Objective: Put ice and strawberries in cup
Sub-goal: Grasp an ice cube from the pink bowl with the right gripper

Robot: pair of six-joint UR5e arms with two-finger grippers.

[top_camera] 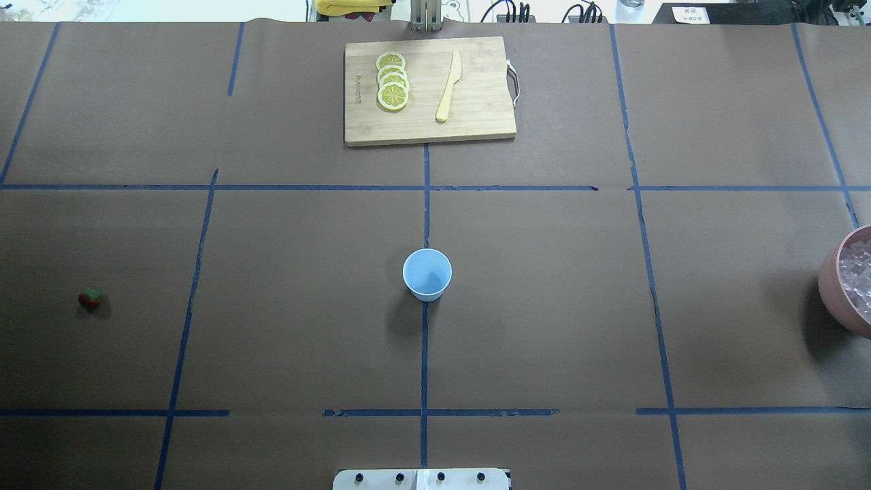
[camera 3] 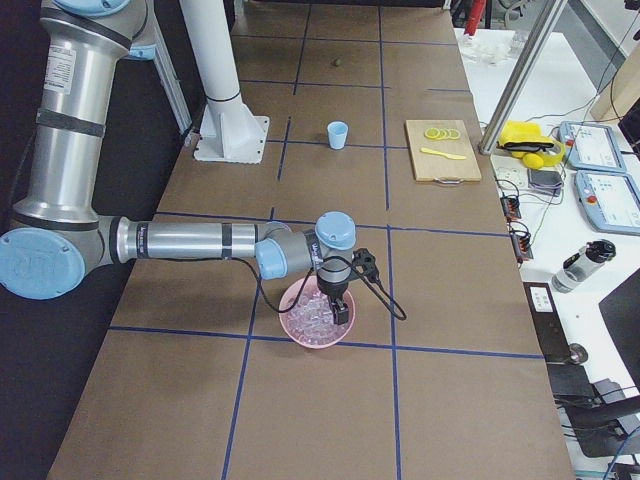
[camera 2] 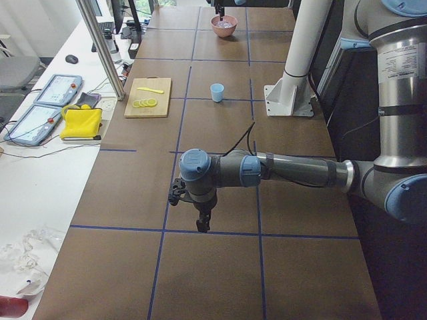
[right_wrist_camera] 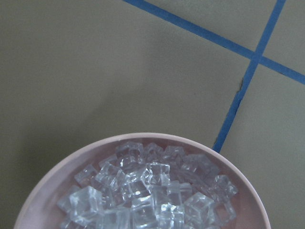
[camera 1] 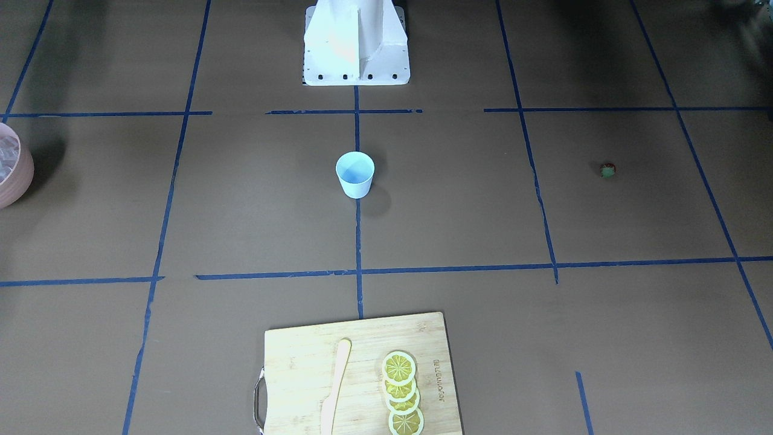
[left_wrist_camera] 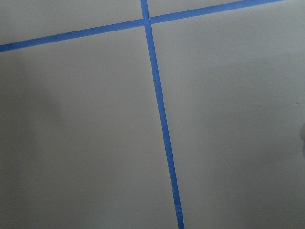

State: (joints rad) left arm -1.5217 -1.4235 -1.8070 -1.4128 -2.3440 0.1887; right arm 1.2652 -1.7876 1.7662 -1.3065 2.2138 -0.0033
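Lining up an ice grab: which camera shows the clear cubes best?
Right wrist-mounted: the clear ice cubes appear close up, distinct, in the pink bowl. Exterior right shows them small under the right gripper; overhead and front-facing crop the bowl; exterior left shows it tiny; left wrist, none.

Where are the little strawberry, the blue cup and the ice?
strawberry [top_camera: 90, 298], overhead view, on its red body.
cup [top_camera: 427, 274], overhead view, on its inner floor.
ice [right_wrist_camera: 143, 191], right wrist view, on a middle cube.
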